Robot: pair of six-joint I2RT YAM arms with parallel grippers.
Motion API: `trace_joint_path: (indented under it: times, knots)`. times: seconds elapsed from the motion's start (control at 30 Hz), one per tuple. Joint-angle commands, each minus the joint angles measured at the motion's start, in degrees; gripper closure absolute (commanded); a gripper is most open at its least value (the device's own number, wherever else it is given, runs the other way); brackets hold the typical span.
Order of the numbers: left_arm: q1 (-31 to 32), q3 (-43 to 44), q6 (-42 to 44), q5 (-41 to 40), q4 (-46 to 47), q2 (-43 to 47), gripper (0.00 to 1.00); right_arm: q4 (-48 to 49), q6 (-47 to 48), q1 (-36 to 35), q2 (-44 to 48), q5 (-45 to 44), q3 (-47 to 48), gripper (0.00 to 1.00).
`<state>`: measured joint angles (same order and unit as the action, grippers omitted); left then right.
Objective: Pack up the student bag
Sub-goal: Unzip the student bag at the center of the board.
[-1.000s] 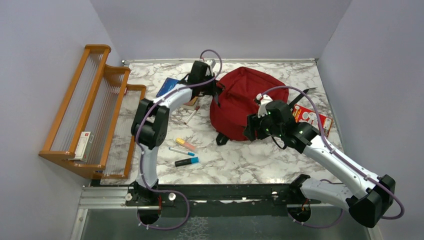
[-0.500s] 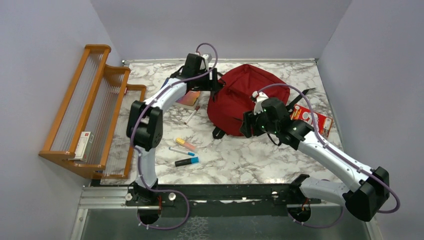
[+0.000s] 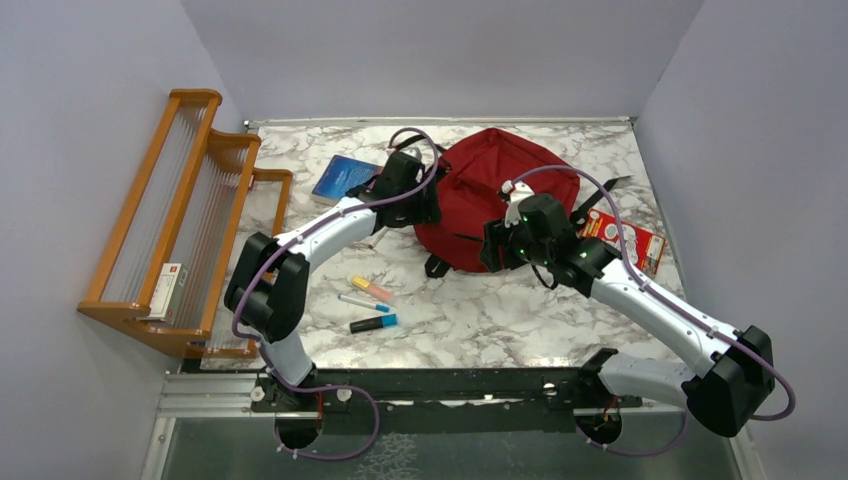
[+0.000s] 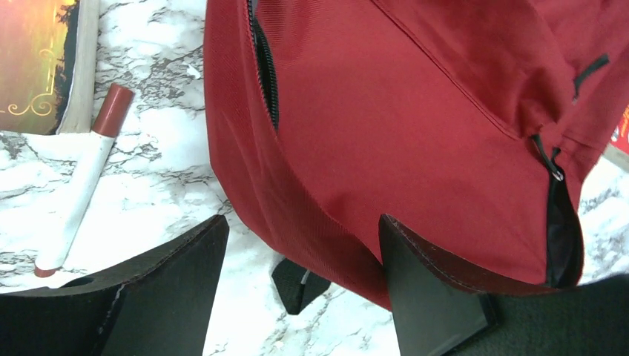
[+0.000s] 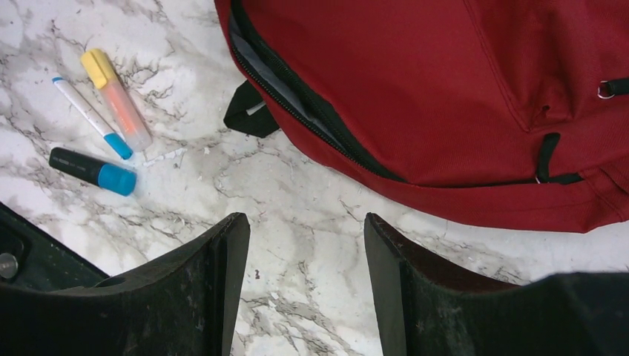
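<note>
Along the near table (image 3: pixel 500 325) edge, bare marble lay free, with markers (image 3: pixel 368 305) at left. Farther back, the right gripper (image 5: pixel 305 230) hovered spread and empty beside the student bag (image 3: pixel 485 185). The left gripper (image 4: pixel 303 237) gaped over its left edge, gripping nothing. Red, slumped, zipper parted, it lay far-centre.

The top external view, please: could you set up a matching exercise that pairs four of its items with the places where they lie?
Items:
1. student bag
2. blue book
3. white box
4. red packet

Places:
a. on the wooden rack at the left
b. centre rear of the table
c. just right of the bag, partly under the right arm
d. just left of the bag, towards the back

Pairs: 1-b, 2-d, 3-a, 4-c
</note>
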<state>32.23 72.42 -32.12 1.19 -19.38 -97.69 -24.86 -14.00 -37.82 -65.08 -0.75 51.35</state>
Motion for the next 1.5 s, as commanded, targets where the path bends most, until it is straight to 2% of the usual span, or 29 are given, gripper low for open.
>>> trace_joint_path:
  times: [0.0, 0.1, 0.2, 0.3, 0.37, 0.63, 0.77, 0.9, 1.27, 1.47]
  knots:
    - [-0.68, 1.79, -4.58, -3.48, 2.72, -1.89, 0.24, 1.35, -0.72, -0.24, 0.95, -1.49, 0.75, 0.37]
    - [-0.68, 2.41, -4.70, -3.80, 2.85, -2.26, 0.26, 0.77, -0.77, -0.21, 1.66, -2.07, 0.32, 0.37]
    - [-0.68, 0.96, -5.02, -3.79, 2.94, -1.51, 0.33, 0.85, -0.85, -0.23, 2.17, -2.15, -0.22, 0.37]
    - [-0.68, -2.72, -5.48, -3.31, 4.19, 0.59, 0.41, 0.96, -0.41, -0.21, 1.49, -1.74, -0.27, 0.37]
    - [-0.68, -6.31, -5.66, -2.55, 6.12, 2.59, 0.44, 1.10, 0.11, -0.23, 0.51, -1.38, 0.11, 0.37]
    - [-0.20, -21.72, -5.19, 3.86, 17.73, 9.00, 0.79, 3.25, 2.02, -0.23, -4.68, -0.46, 3.62, 0.36]
    - [0.11, -25.59, -4.77, 3.51, 21.15, 9.34, 0.83, 4.81, 3.32, -0.23, -8.76, 0.32, 6.93, 0.35]
    - [0.20, -26.96, -4.28, 3.54, 23.06, 8.28, 0.84, 6.52, 6.52, -0.23, -14.71, 5.53, 11.66, 0.32]
    - [0.20, -28.65, -4.33, 2.11, 24.82, 8.13, 1.00, 7.97, 20.47, -0.23, -35.71, 16.48, 23.70, 0.31]
    - [0.20, -28.78, -4.53, 2.27, 25.18, 7.95, 1.00, 4.31, 25.31, -0.23, -41.71, 23.08, 28.06, 0.31]
